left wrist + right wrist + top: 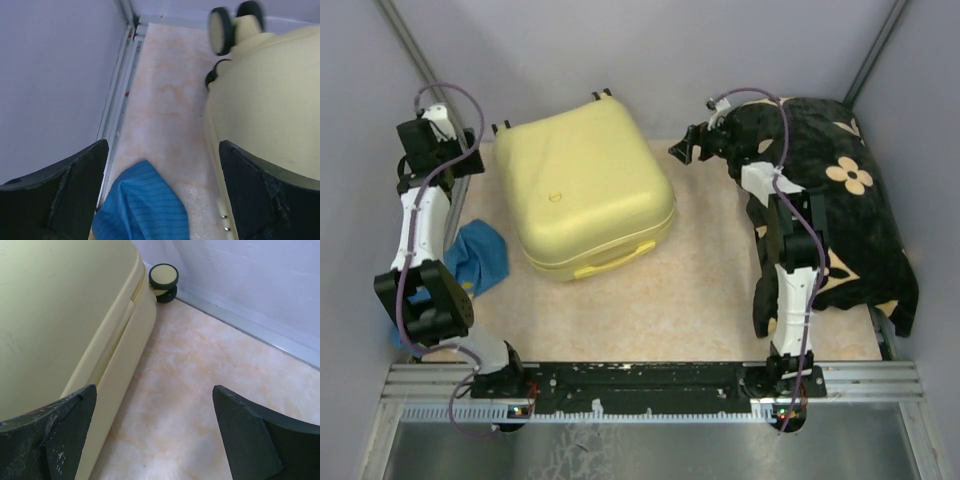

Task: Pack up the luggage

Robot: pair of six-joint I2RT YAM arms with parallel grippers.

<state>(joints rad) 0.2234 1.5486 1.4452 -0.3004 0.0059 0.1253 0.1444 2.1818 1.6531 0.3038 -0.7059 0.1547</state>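
Left claw (161, 167) wide apart, empty; right claw (155, 402) same; closed luggage (590, 180) flat between them.

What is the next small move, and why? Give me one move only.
Probably ease the right gripper over to the seam of the luggage to start prying it open. The case lies shut, so nothing can go in yet, and this gripper is open, empty and close beside that seam.

Diffuse, even light is filling all views; shadows are falling soft. Left wrist view is smearing the luggage (270, 100) wheels (221, 31) slightly; top view is reading sharp.
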